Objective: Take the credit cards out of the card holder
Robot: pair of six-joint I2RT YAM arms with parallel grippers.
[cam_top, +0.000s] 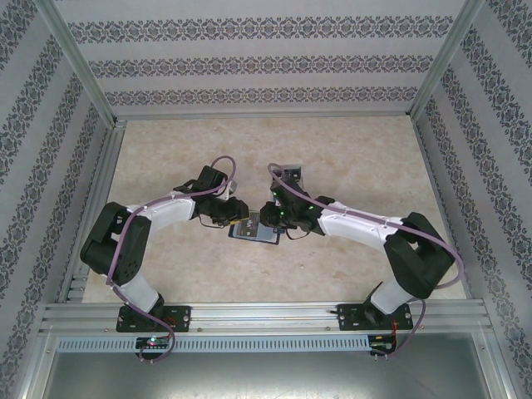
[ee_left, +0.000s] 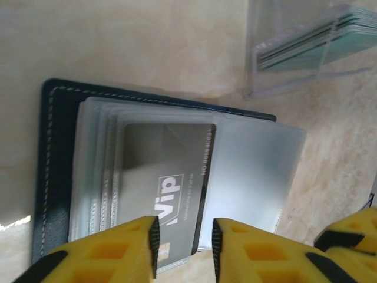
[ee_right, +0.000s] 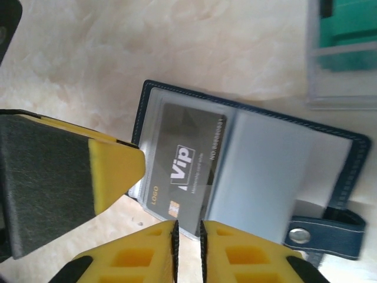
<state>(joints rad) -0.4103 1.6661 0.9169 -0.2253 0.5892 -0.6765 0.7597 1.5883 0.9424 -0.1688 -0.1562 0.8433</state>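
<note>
Card holder [cam_top: 256,232] lies open and flat on table [cam_top: 366,158], mid-table between the two arms, clasp tab [ee_right: 324,233] sticking off one edge. Dark card [ee_left: 168,177] marked Vip sits in a clear sleeve [ee_left: 253,171] inside it. Left claw [ee_left: 185,244] over the card's chip end, jaws partly apart, card end at the gap; grip cannot be told. Right claw [ee_right: 188,242] at the same end, jaws almost together, thin slit only; unclear whether it pinches card or sleeve. Teal cards [ee_left: 330,47] stacked in clear box [ee_left: 265,82] just beyond the holder
</note>
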